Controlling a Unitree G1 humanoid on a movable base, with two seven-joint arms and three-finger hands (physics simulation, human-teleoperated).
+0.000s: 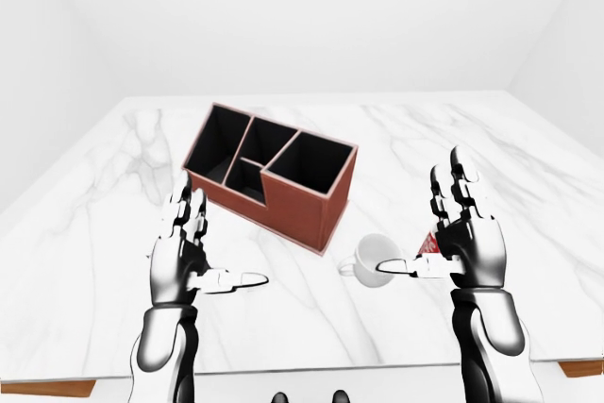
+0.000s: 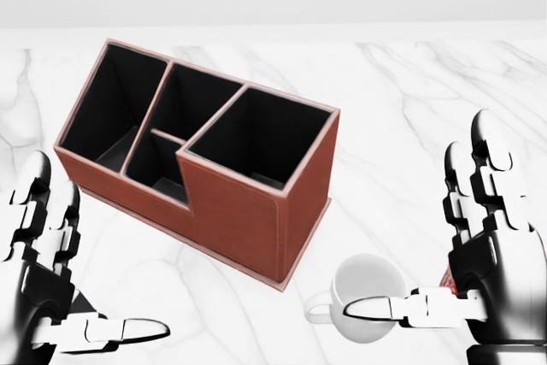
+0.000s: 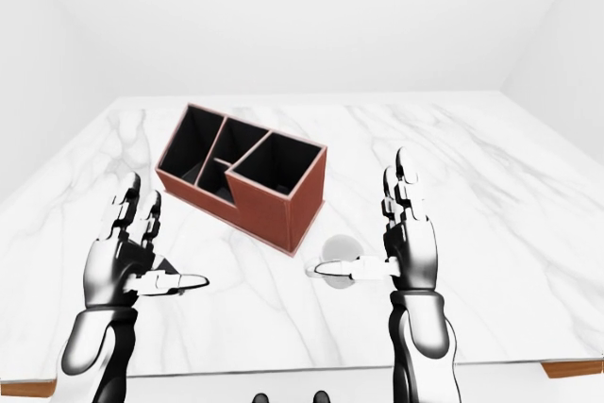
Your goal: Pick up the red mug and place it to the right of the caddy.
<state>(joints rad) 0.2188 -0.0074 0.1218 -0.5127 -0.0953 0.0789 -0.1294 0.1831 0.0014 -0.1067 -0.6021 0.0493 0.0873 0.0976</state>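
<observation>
Only a thin red sliver of the red mug (image 1: 428, 243) shows, just past my right hand (image 1: 444, 233), which covers the rest of it. The brown caddy (image 1: 274, 181) has several black compartments and stands at the middle of the marble table (image 1: 528, 167). A white mug (image 1: 371, 259) sits between the caddy's right end and the red mug. My right hand is open, fingers up and thumb pointing left over the white mug. My left hand (image 1: 206, 247) is open too, below and left of the caddy. Neither hand holds anything.
In the head view a dark box below and left of the caddy is almost wholly hidden behind my left hand. The table's near edge (image 1: 311, 365) runs along the bottom of the left-eye view. Bare marble stretches right of the mugs.
</observation>
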